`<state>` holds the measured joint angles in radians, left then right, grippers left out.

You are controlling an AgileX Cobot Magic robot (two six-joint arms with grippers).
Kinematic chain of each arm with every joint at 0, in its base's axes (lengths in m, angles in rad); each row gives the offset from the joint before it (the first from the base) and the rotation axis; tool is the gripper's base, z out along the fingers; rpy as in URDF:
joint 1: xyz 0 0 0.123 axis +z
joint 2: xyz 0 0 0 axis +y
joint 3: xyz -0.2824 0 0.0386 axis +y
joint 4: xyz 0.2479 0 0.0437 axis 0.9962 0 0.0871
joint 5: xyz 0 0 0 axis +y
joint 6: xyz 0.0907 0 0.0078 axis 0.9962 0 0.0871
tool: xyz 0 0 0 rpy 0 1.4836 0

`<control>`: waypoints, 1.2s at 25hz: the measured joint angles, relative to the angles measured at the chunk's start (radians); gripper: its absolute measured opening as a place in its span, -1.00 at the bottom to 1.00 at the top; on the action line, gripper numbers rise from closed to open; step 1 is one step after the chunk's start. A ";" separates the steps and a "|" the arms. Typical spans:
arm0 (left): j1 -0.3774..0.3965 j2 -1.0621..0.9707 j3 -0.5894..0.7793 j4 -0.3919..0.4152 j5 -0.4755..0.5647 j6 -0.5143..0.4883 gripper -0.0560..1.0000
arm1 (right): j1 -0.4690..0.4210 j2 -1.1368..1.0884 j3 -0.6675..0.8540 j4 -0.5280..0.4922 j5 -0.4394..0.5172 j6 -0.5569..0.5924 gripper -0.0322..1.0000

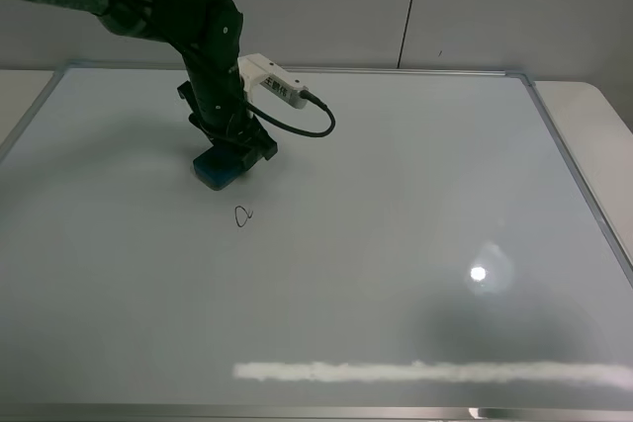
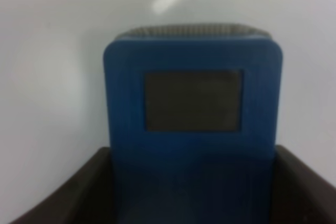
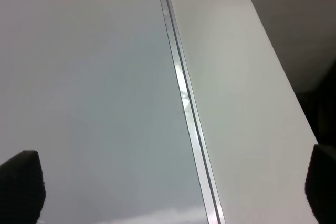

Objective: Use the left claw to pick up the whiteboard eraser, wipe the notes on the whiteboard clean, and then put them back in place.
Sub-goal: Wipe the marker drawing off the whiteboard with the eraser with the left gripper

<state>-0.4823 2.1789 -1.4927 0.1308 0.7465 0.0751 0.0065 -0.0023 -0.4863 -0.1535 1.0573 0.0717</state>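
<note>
The whiteboard (image 1: pixel 396 195) fills the exterior high view, white with a thin silver frame. The whiteboard eraser (image 1: pixel 216 171), a blue block, sits at the board's upper left, and my left gripper (image 1: pixel 232 153) is down over it. In the left wrist view the eraser (image 2: pixel 192 114) shows one dark square patch, and the black fingers (image 2: pixel 63 198) hug both its sides, so the left gripper (image 2: pixel 191 195) is shut on it. I cannot tell whether it touches the board. The notes (image 1: pixel 243 214), a small black scribble, lie just in front of the eraser, apart from it. My right gripper (image 3: pixel 172 184) is open and empty.
A white labelled box (image 1: pixel 274 80) and a looping black cable (image 1: pixel 307 126) hang off the left wrist. The right wrist view shows the board's silver frame (image 3: pixel 184 98) and a white table (image 3: pixel 236 77) beside it. A lamp glare (image 1: pixel 479 273) lies on the board at the right.
</note>
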 joint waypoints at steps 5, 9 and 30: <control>-0.063 -0.151 0.256 -0.041 -0.057 -0.006 0.16 | 0.000 0.000 0.000 0.000 0.000 0.000 0.98; -0.184 -0.268 0.438 -0.078 -0.056 -0.059 0.16 | 0.000 0.000 0.000 0.000 0.000 0.000 0.98; -0.164 -0.254 0.357 -0.058 -0.089 -0.118 0.16 | 0.000 0.000 0.000 0.000 0.000 0.000 0.98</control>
<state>-0.6466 1.9247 -1.1359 0.0732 0.6574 -0.0428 0.0065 -0.0023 -0.4863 -0.1535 1.0573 0.0717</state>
